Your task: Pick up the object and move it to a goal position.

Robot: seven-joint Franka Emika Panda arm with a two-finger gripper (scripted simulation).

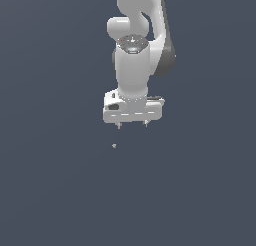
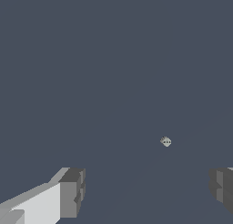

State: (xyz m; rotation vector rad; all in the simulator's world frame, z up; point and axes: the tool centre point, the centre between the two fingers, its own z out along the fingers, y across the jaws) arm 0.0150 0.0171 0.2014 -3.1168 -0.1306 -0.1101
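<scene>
The white gripper (image 1: 132, 124) hangs at frame centre, jaws spread wide and empty; the object (image 1: 114, 146) lies just below, apart.

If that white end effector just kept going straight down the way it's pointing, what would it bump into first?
Probably nothing but the bare dark surface. The end effector is open and points down, and the object lies below it, toward the exterior view's left; in the wrist view it sits clear of the gap. Depth is hard to judge.
</scene>
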